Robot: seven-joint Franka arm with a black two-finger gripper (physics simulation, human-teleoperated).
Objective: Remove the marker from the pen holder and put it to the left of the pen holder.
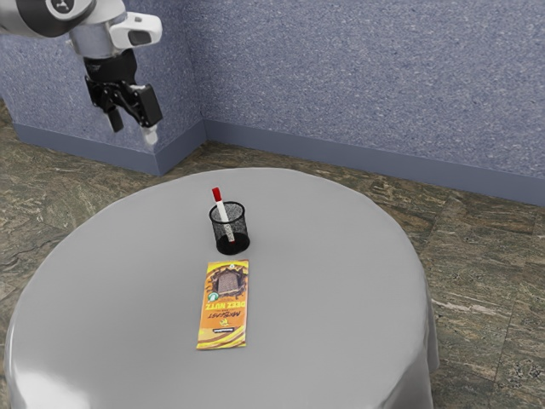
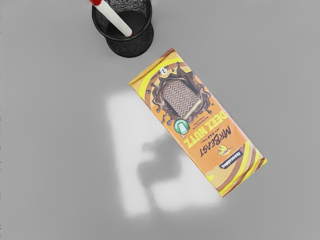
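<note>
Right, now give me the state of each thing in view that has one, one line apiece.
Marker: inside the pen holder, tilted, leaning on the rim, red end up.
Pen holder: upright, holding the marker.
Chocolate bar: lying flat, printed side up, wrapper closed as far as shown.
End effector: open, empty, raised, away from the marker.

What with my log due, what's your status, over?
Gripper open and empty, raised. Marker leaning inside pen holder, not yet out. Chocolate bar flat near pen holder, likely not in the way.
</note>
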